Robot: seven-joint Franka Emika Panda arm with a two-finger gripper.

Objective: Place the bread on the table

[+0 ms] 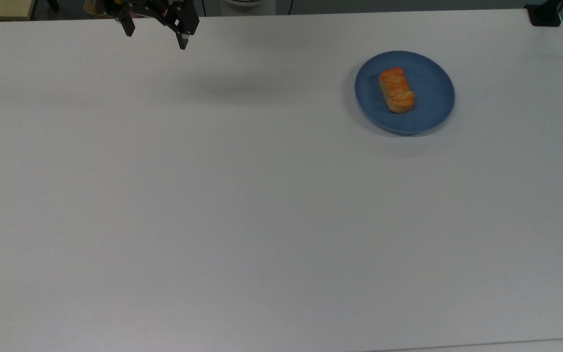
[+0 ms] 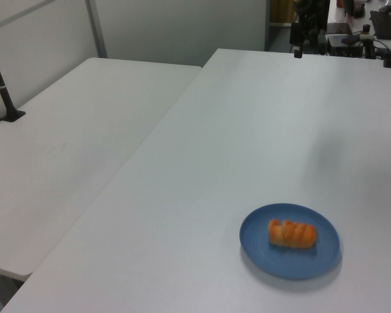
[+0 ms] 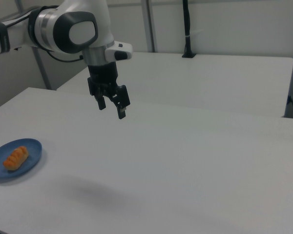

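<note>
The small oblong golden-orange bread roll (image 1: 397, 90) with a twisted, glazed crust lies on the round blue plate (image 1: 433, 105), slightly off the plate's centre toward the top view's left. The roll's long axis runs roughly from the plate's far edge toward its near edge in the top view. In the left view the roll (image 2: 291, 233) lies lengthwise across the plate (image 2: 260, 251); in the right view the roll (image 3: 15, 157) rests on the plate (image 3: 33, 147) at the right view's lower left.

The plate stands on the large rectangular white tabletop (image 1: 242, 205), near the table's far edge and toward the top view's right. No part of the roll touches the tabletop.

The black two-finger gripper (image 1: 156, 38) of the white robot arm (image 3: 71, 27) hangs above the table, well apart from the plate, toward the top view's left of it and close to the table's far edge. Its two fingers are spread, with a clear gap between them and nothing held. In the right view the gripper (image 3: 112, 110) points downward, raised clear of the tabletop, to the right view's right of the plate.

A second white table (image 2: 65, 163) stands beside the first, well away from the plate.
</note>
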